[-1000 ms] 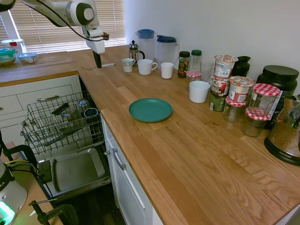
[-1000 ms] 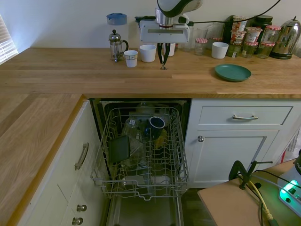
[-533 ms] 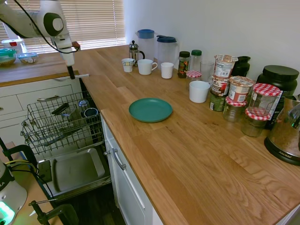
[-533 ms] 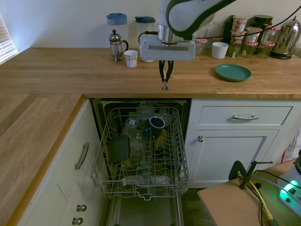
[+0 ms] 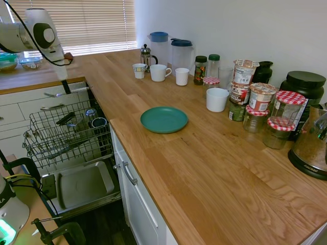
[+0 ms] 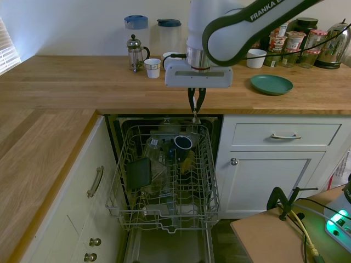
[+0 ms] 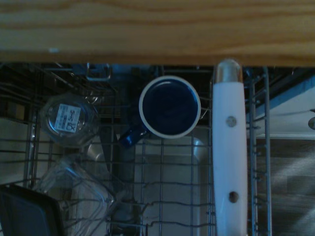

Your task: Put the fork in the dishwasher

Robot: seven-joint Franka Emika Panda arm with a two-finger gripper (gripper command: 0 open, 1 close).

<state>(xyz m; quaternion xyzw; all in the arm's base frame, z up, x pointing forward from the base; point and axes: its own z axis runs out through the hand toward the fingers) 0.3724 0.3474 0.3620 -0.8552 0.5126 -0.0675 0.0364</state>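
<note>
The gripper (image 6: 194,102) points straight down with its jaws clamped on the fork (image 5: 68,92), which lies level between them; in the first exterior view its slim pale length sticks out to either side of the dark fingers (image 5: 65,87), and in the wrist view the white handle (image 7: 228,162) with two small rivets and a brownish end runs lengthwise up the picture. The fork hangs in the air just past the front edge of the wooden countertop (image 6: 109,87), over the back part of the open dishwasher (image 6: 164,181). Directly beneath the jaws is the pulled-out grey wire rack (image 6: 131,211), and closest under them a dark blue mug (image 7: 170,107) with a pale rim stands mouth up. A little further off in the rack, to the side of the mug away from the fork, lie a clear glass jar (image 7: 69,119) with a printed label and a clear plastic container (image 7: 78,189), and beyond those a flat dark lid-like piece (image 6: 139,173) leans among the wires. Below the rack the grey metal door panel (image 5: 82,185) lies folded down flat. Well behind the gripper on the countertop stand a small French press (image 6: 134,53), a paper cup (image 6: 152,68) and two blue-lidded jugs (image 6: 135,30), and off to one side a teal plate (image 6: 271,84).
</note>
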